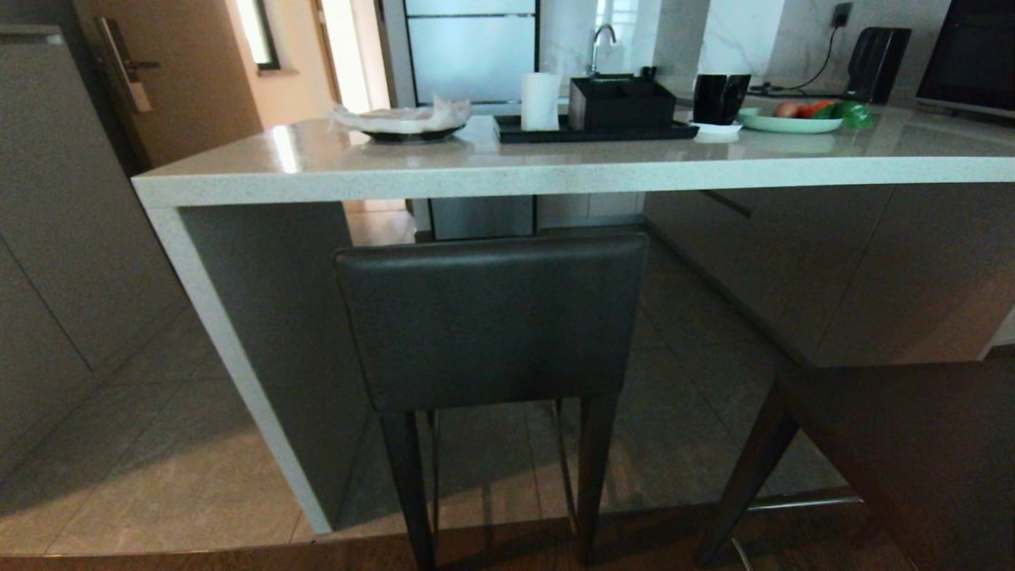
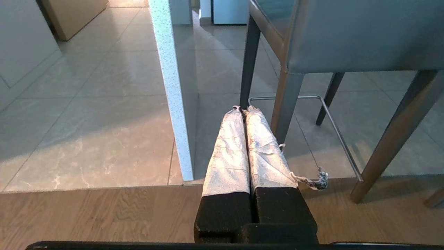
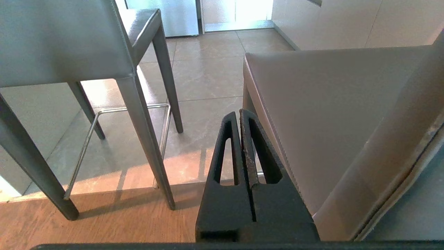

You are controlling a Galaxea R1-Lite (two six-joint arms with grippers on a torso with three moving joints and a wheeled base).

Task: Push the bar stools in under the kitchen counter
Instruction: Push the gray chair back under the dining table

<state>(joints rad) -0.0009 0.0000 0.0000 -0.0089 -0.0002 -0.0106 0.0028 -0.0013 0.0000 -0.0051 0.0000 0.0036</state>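
Before the kitchen counter, near bar stool backrest toward camera; both end effectors closed, empty.

Right gripper at six o'clock, black fingers pressed together, empty, one bar stool at ten o'clock, second stool's seat at three o'clock.

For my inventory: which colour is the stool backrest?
Dark grey-black backrest, clearest in the head view.

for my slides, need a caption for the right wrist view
Right gripper shut and empty, between two bar stools on the kitchen floor.
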